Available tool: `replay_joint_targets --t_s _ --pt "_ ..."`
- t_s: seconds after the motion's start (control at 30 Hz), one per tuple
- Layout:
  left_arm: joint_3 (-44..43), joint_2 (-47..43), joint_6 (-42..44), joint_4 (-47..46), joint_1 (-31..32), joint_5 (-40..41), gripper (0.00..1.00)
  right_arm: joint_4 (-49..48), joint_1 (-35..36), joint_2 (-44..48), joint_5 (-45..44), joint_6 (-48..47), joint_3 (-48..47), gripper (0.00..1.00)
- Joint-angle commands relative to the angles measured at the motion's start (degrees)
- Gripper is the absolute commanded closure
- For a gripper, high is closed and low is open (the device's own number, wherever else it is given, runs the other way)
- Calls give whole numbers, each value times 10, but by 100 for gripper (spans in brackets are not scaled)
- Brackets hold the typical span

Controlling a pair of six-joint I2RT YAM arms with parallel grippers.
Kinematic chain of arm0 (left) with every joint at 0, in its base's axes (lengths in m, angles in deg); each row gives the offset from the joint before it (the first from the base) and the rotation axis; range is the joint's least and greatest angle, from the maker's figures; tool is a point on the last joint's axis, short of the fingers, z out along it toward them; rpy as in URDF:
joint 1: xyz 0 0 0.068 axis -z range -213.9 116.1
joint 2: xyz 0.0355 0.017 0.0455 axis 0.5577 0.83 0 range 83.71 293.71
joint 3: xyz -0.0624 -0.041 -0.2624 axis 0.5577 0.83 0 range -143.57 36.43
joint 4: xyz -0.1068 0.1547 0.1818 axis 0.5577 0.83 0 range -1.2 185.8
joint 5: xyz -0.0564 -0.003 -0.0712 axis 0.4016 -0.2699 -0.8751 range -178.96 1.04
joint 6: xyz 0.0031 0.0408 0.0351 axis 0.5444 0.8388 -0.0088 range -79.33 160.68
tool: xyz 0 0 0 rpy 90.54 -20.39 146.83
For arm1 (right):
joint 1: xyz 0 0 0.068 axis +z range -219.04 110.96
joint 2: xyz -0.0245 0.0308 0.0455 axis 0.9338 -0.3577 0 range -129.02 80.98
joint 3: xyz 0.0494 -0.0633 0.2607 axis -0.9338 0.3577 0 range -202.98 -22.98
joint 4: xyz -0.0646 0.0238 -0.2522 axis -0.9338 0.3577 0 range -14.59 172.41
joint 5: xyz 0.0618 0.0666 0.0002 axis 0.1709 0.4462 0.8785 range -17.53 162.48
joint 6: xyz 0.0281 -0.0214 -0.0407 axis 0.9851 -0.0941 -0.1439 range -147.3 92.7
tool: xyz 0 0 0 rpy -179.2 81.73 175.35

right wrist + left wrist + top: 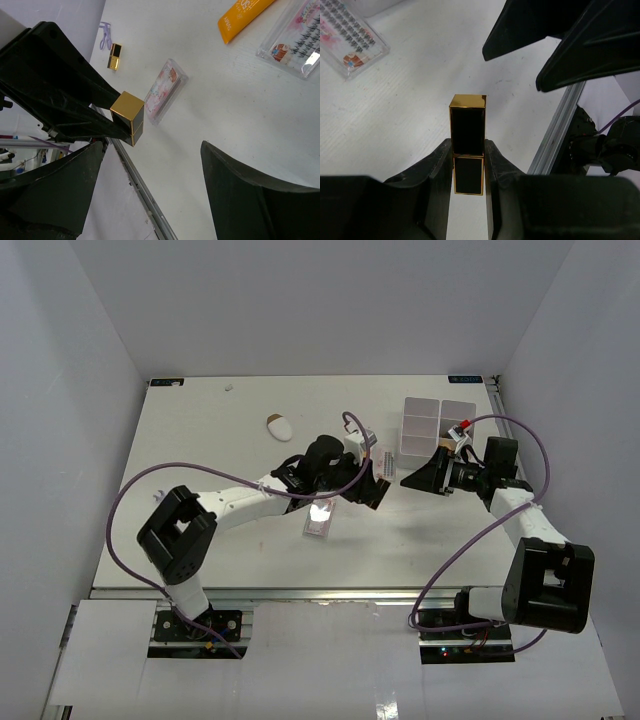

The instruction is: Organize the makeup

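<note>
Left gripper [468,152], down at bottom center, was clamped on a black-and-gold lipstick [468,122]; right gripper [151,150] hung wide open.

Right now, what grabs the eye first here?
The left gripper is shut on a black-and-gold lipstick case near the middle of the table. The right gripper stands open close by, facing it. A clear-pink palette lies flat on the table beyond the case in the right wrist view.
</note>
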Motion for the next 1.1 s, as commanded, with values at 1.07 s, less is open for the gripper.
replay_joint_targets --t_s 1.07 --pt "-156 94 41 49 56 33 87 -72 17 13 -22 25 18 50"
